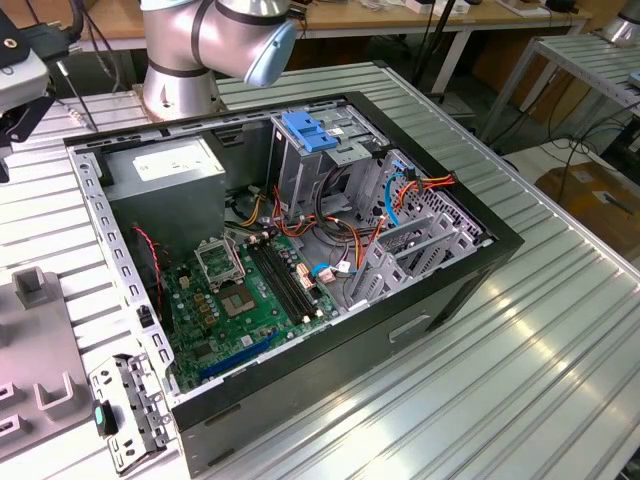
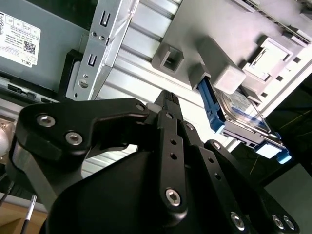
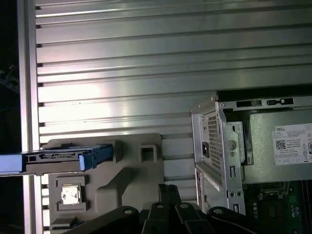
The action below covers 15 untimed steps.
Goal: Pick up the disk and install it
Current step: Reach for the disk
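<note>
in the first wrist view, the disk stands on edge in a grey holder on the ribbed table; the gripper, closed on nothing, hovers over that holder, apart from the disk; the open computer case lies alongside.

Looks like a robotics lab or workshop. Shows a ribbed aluminium worktop carrying an opened computer case at the centre of the exterior view, a robot arm's base mounted at upper left, and further benches with trailing cables along the top edge.
</note>
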Motion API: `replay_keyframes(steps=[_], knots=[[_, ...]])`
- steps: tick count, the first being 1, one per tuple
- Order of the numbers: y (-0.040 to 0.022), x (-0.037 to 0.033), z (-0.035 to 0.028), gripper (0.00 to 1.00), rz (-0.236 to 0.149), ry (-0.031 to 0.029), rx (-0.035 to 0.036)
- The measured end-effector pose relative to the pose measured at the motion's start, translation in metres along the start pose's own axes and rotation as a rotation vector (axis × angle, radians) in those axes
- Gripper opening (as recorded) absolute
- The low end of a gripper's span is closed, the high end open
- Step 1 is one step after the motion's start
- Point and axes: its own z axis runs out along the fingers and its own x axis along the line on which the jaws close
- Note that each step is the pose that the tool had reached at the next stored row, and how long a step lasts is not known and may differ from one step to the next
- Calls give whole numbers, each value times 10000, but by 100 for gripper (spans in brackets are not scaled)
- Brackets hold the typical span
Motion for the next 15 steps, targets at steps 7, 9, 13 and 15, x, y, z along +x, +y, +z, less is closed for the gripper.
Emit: replay_keyframes(steps=[7, 9, 13, 15], knots=[[35, 123, 5, 11, 1, 1, 0], [41, 165, 6, 11, 1, 0, 0], [50, 273, 8, 11, 2, 4, 0], [55, 308, 10, 11, 1, 8, 0]])
